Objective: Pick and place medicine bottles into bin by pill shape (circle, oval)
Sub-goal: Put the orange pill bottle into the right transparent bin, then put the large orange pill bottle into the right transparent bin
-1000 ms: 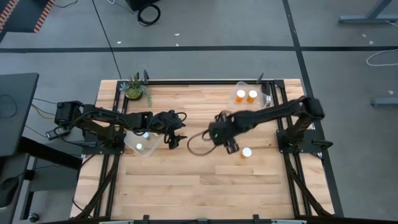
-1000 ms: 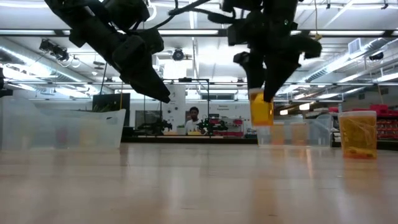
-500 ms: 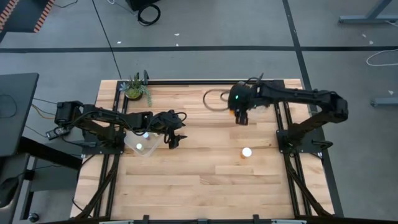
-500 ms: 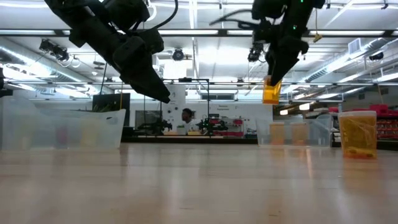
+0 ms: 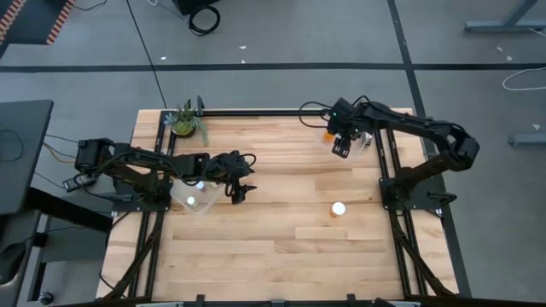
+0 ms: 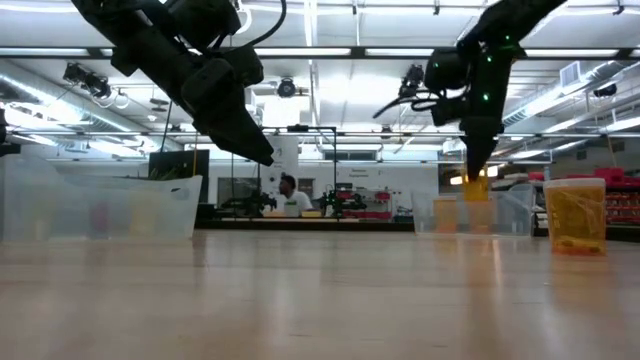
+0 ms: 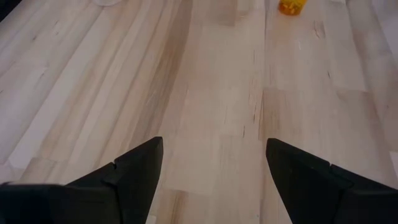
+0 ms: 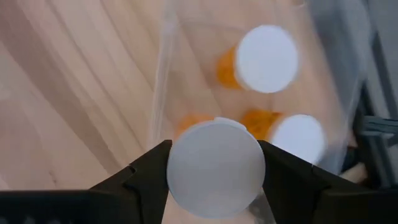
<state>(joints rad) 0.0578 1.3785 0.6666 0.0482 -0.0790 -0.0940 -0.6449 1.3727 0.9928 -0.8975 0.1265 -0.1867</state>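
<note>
My right gripper [image 5: 341,143] is shut on an amber bottle with a white cap [image 8: 216,168] over the clear bin [image 5: 365,136] at the table's far right. In the low view the bottle [image 6: 476,188] hangs below the fingers at the bin's rim. Two more bottles [image 8: 266,59] [image 8: 298,140] stand in that bin. Another bottle [image 5: 339,208] stands on the table, right of the middle. My left gripper [image 5: 239,189] is open and empty, above the table beside a second clear bin [image 5: 194,198] that holds two white-capped bottles. My right gripper pinches the bottle between its two fingers [image 8: 146,171], at its upper end beside the cap's edge [image 8: 177,168]. The fingers point down from above. The bottle hangs upright below them, clear of the table, above the bin's near wall.
A potted plant [image 5: 186,119] stands at the far left corner. The near part of the wooden table [image 5: 273,247] is bare. The room beyond the table shows a person far off [image 6: 287,190].
My right gripper has carried the bottle from above the table's middle toward the far right corner, to above the bin there. The bottle has stayed upright in the hold.
</note>
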